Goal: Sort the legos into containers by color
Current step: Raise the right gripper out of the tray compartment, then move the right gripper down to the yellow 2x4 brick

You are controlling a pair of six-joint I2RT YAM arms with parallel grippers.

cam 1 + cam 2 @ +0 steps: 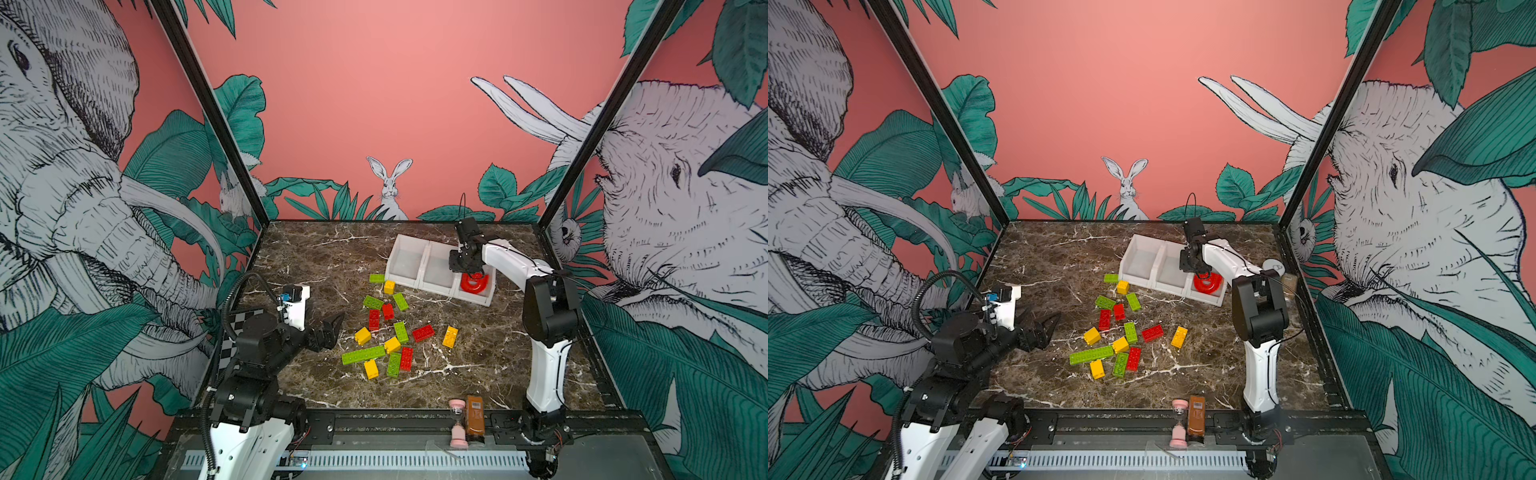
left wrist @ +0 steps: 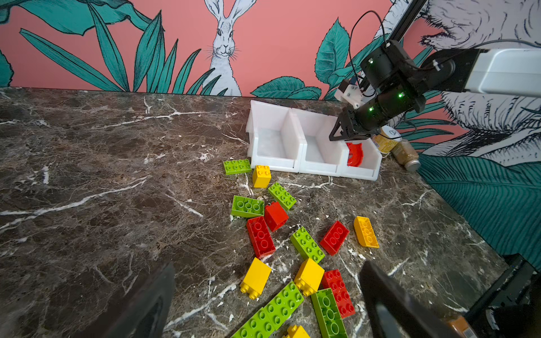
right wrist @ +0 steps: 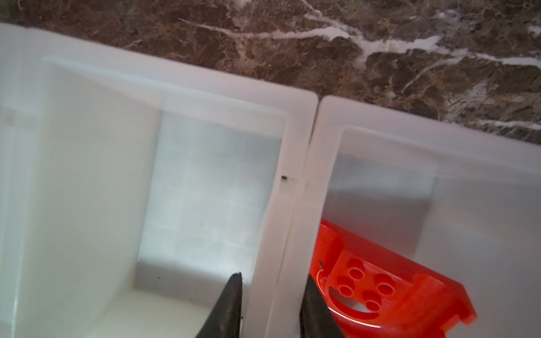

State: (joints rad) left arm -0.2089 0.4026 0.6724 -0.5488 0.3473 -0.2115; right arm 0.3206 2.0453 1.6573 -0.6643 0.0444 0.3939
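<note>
Here, the right end effector [image 1: 470, 272] is partly open, its fingertips [image 3: 231, 301] flanking a divider of the containers [image 1: 405, 240]. The red arch [image 1: 473, 283] lies in the rightmost one. The left end effector [image 1: 333, 330] gapes empty beside the legos [image 1: 390, 332] scattered mid-surface [image 1: 324, 257].

No legible text, labels or numbers anywhere.

Marble tbl [image 1: 316, 257]: loose legos [image 1: 401, 331], 3 joined white bins [image 1: 427, 257], jars [image 1: 1273, 266].

The left arm [image 1: 266, 332] sits folded low by the tabletop's left edge, left gripper [image 1: 1042, 314] spread wide. The right arm [image 1: 511, 262] reaches toward the far right corner, right gripper [image 3: 273, 281] pointing down, its fingers [image 3: 231, 307] pinching the containers' [image 3: 295, 140] dividing wall.
</note>
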